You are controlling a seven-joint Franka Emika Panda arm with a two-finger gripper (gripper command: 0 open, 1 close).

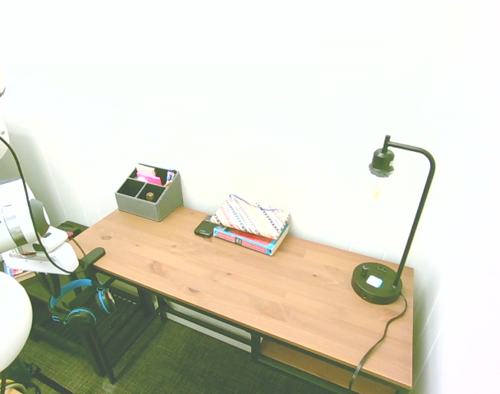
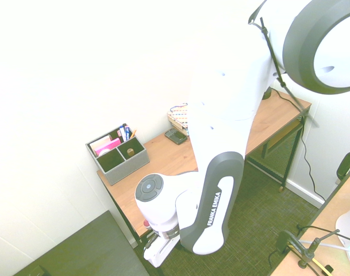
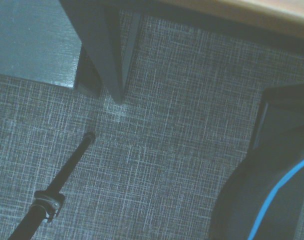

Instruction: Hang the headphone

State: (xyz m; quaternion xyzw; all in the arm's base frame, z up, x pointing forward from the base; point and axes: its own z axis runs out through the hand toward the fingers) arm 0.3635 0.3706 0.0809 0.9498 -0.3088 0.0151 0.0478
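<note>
The headphone (image 1: 75,297), with a bright blue headband and black ear cups, hangs in the air just off the left end of the wooden desk (image 1: 258,279), below the desktop's level. My gripper (image 1: 59,279) points down right above it and looks shut on the left part of the headband. In the wrist view the blue band (image 3: 274,200) and a dark blurred cup rise from the lower right corner, over grey carpet. From the second exterior view my arm hides the headphone, and only the hand (image 2: 158,248) shows beside the desk end (image 2: 126,198).
A grey organizer (image 1: 149,195) stands at the desk's back left, and books under a patterned pouch (image 1: 251,220) at the back middle. A black lamp (image 1: 379,283) is at the right end. A black desk leg (image 3: 112,55) and a low black frame (image 1: 110,328) stand near the headphone.
</note>
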